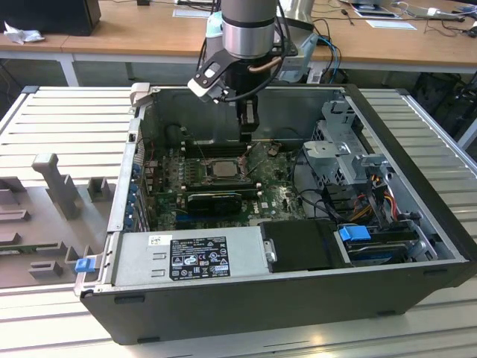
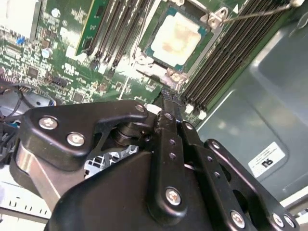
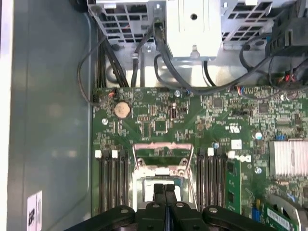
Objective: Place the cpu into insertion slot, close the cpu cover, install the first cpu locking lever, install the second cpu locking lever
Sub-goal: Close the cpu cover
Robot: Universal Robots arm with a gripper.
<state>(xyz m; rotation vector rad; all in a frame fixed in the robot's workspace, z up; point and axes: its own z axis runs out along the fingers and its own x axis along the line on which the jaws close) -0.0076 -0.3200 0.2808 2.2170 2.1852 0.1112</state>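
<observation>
The cpu (image 1: 221, 168) sits in the insertion slot (image 2: 211, 20), at seven o'clock of the empty, clenched gripper (image 1: 248, 135) in the exterior view, inside a computer case (image 1: 298, 298) on a slatted table (image 1: 59, 119), desks (image 1: 134, 30) behind.

The arm (image 1: 250, 9) comes down from above, with its thick silver wrist (image 1: 250, 36) standing straight up. The gripper (image 1: 248, 130) hangs under the wrist and points down. In both wrist views its two thin black fingers (image 3: 159, 191) (image 2: 167, 110) lie pressed flat together (side by side, touching right to the tips), like one dark bar.
</observation>
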